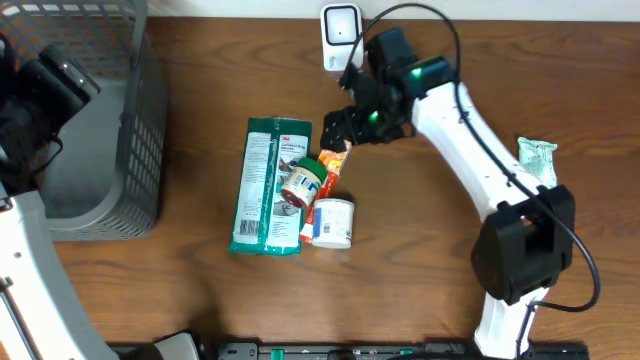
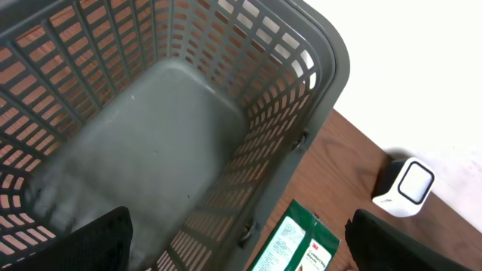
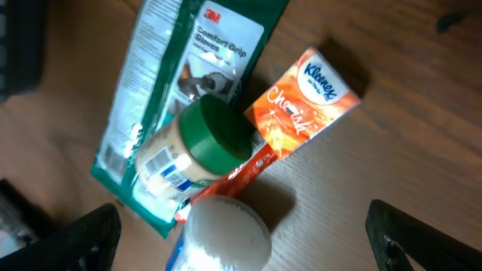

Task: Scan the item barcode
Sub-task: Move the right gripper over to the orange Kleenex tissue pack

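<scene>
Right gripper [image 1: 336,130] hangs wide open with nothing in it, over the pile in the middle of the table. It's closest to the orange Kleenex pack [image 3: 305,102]. My guess is that's the item it's lining up on: a red packet looks tucked under the green-lid jar [image 3: 197,147], but the Kleenex pack lies free and easy to pinch. The jar lies on the green 3M glove pack [image 1: 265,185], with the white tub [image 1: 331,222] just beside it toward the near edge. The scanner [image 1: 340,35] stands at the far edge near the pile, so it'd be a short carry. Left gripper [image 2: 241,239] is open and empty too, over the grey basket [image 2: 316,90] at the far left corner, probably there for scanned stuff.
</scene>
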`<state>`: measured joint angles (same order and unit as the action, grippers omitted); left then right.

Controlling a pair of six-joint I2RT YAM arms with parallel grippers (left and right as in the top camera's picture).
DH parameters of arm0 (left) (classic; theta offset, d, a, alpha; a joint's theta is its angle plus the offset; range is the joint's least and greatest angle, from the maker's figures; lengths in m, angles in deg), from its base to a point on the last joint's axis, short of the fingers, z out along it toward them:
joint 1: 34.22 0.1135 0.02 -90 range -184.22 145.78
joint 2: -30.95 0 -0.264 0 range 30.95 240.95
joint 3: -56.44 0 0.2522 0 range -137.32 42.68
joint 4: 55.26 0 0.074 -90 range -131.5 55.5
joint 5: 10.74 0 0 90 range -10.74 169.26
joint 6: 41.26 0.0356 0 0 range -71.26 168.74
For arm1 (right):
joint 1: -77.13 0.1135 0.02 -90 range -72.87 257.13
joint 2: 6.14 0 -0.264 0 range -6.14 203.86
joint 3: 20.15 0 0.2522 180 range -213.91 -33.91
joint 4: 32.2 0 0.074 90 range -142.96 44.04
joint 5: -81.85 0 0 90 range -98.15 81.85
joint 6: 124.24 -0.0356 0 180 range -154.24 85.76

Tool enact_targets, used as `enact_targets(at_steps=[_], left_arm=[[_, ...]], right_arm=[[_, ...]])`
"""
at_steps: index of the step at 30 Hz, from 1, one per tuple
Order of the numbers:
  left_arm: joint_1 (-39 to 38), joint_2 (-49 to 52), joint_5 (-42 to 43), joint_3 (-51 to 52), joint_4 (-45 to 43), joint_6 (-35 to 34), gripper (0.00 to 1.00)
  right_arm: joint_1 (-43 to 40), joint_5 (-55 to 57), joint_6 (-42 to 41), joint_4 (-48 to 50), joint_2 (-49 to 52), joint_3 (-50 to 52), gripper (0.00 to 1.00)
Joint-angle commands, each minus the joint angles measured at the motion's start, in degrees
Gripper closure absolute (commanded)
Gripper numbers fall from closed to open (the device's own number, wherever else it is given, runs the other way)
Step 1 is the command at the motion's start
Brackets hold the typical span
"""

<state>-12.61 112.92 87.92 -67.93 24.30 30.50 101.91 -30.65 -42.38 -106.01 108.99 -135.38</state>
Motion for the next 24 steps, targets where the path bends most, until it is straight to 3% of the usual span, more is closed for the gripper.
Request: enact_targets(at_steps=[1,11,16,24], left_arm=[[0.2,0.0,-0.1,-0.1,0.1,-0.5,0.12],[0.2,0.0,-0.1,-0.1,0.1,-0.5,0.12],[0.2,0.0,-0.1,-0.1,0.1,-0.5,0.12],[0.2,0.0,-0.1,-0.1,0.1,-0.5,0.12]], right_arm=[[2.0,5.3,-7.2,3.2,0.0,3.5,0.01],[5.1,6.8,-11.5,19.1,0.1,12.9,0.01],[5.9,15.4,-18.7,24.4,0.3,17.2,0.01],[7.4,23.1,-22.7,34.5,0.3,23.1,0.01]])
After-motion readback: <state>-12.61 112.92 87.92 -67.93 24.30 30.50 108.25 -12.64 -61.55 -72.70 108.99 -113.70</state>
